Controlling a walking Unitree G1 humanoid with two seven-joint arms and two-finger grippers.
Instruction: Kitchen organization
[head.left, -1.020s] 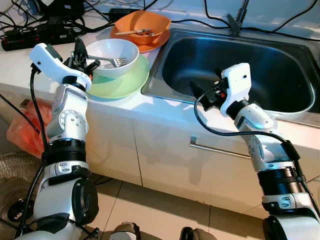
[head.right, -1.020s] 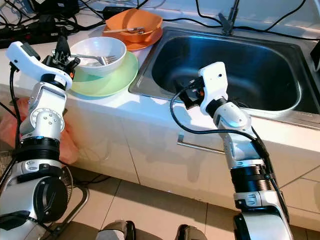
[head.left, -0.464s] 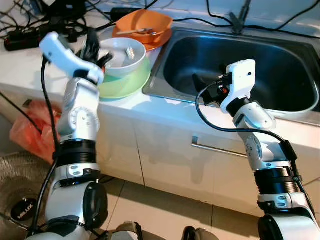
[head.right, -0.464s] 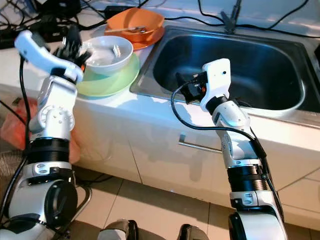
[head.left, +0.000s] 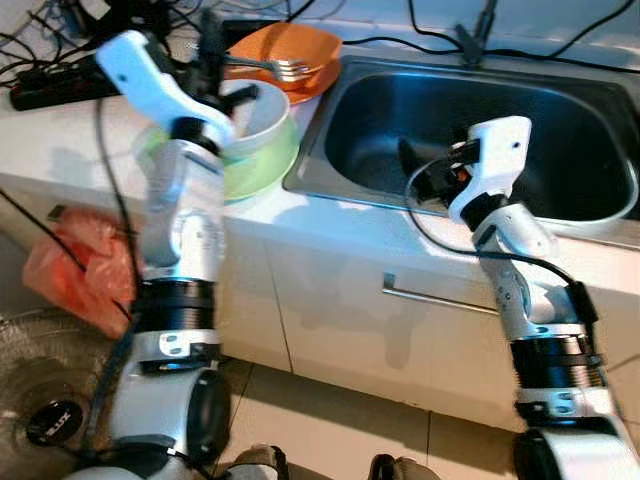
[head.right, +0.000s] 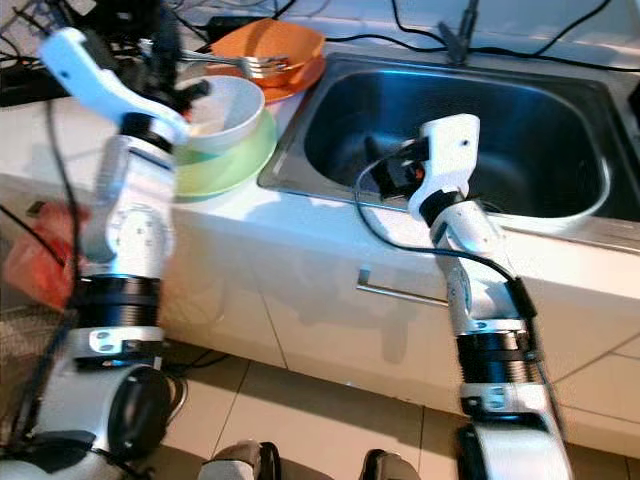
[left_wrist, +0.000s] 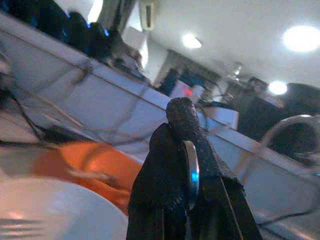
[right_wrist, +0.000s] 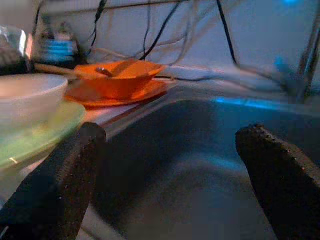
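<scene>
We are lifting a fork (head.left: 268, 66) with our left tool (head.left: 212, 62), the black fingers pinched tight on its handle. In the left wrist view the metal handle (left_wrist: 190, 175) is sitting clamped between the two pads. The fork is hanging level in the air, tines pointing toward the sink, above the white bowl (head.left: 258, 112) and just in front of the orange bowl (head.left: 285, 50). The white bowl is resting on a green plate (head.left: 255, 165) near the table's (head.left: 60, 140) front edge, and the orange bowl is sitting on an orange plate (head.left: 322, 80) farther back.

We judge that the step in hand is carrying the fork over to the sink (head.left: 560, 130). To do it well, we should be keeping the grip firm and the fork level, raising it enough to clear the white bowl's rim and the orange bowl, then sweeping slowly across the sink's edge and lowering before letting go, so it does not clatter or bounce out.

Our right tool (head.left: 420, 170) is hovering over the sink's near rim with its fingers spread wide and nothing between them; it should be keeping clear of the fork's path.
</scene>
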